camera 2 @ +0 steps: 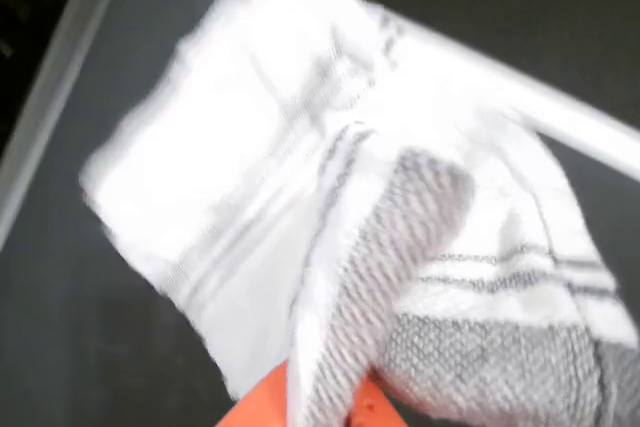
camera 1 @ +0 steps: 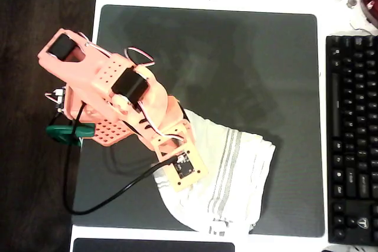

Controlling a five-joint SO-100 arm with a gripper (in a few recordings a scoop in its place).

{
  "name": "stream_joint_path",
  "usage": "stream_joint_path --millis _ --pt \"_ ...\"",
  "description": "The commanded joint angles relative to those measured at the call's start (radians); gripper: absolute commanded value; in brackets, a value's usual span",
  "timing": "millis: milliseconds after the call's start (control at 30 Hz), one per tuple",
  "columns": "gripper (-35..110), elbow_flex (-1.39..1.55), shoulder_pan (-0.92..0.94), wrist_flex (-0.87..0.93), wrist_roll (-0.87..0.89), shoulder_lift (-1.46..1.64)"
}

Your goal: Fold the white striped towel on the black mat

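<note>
In the overhead view the orange arm [camera 1: 112,95] reaches from the left side of the black mat [camera 1: 236,57] down toward its near edge, where the white striped towel [camera 1: 236,175] lies bunched and partly doubled over. The towel sits in the near middle of the mat, its grey stripes running roughly from far to near, and its lower edge comes close to the mat's near border. The arm's wrist covers the towel's left part, so the gripper [camera 1: 177,172] itself is hidden there.

In the wrist view the towel [camera 2: 300,197] is blurred, and a fold of it rises up against the orange gripper [camera 2: 320,402] at the bottom edge. The cloth appears pinched there, with the fingers closed on the fold, though the blur hides the fingertips.

A black keyboard [camera 1: 352,140] lies to the right of the mat, apart from the towel. A black cable [camera 1: 106,196] loops across the mat's near left corner.
</note>
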Motion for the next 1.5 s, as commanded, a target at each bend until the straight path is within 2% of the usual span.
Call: stream_joint_path --millis 0,400,633,867,933,1000,1133,1300,1467 --pt "0 0.041 0.017 -0.12 0.038 -0.014" --pt "0 0.201 0.04 -0.666 0.164 -0.225" --pt "0 0.193 0.006 -0.951 0.176 -0.425" --pt "1 0.173 -0.017 -1.285 0.028 -0.68" --pt "7 0.115 -0.023 -1.292 -0.009 -0.762" --pt "20 0.069 -0.023 -1.298 -0.014 -0.819" --pt "34 0.052 -0.011 -1.293 -0.028 -0.828" --pt "37 0.071 -0.023 -1.198 -0.034 -0.687" --pt "37 0.089 -0.066 -1.023 -0.054 -0.497"
